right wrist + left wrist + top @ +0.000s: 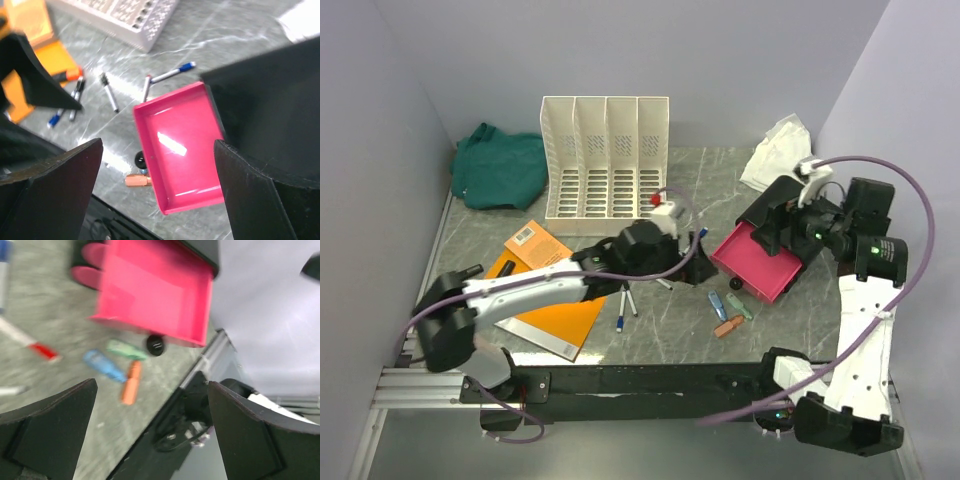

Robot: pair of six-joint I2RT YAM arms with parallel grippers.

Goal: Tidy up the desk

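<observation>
The desk (670, 330) is dark grey-green stone-look with white veins. A pink tray (760, 262) lies right of the middle and looks empty; it also shows in the left wrist view (155, 295) and the right wrist view (182, 150). My left gripper (697, 258) is open and empty, well above the desk just left of the tray. My right gripper (770, 228) is open and empty above the tray's far end. Small orange (727, 326), green (739, 306) and blue (717, 303) pieces and a black round knob (735, 285) lie in front of the tray.
A white file organizer (606, 165) stands at the back. A green cloth (500, 165) lies back left, white crumpled paper (775, 150) back right. An orange notebook (545, 290) lies at the left. Several pens (625, 300) lie near the left arm.
</observation>
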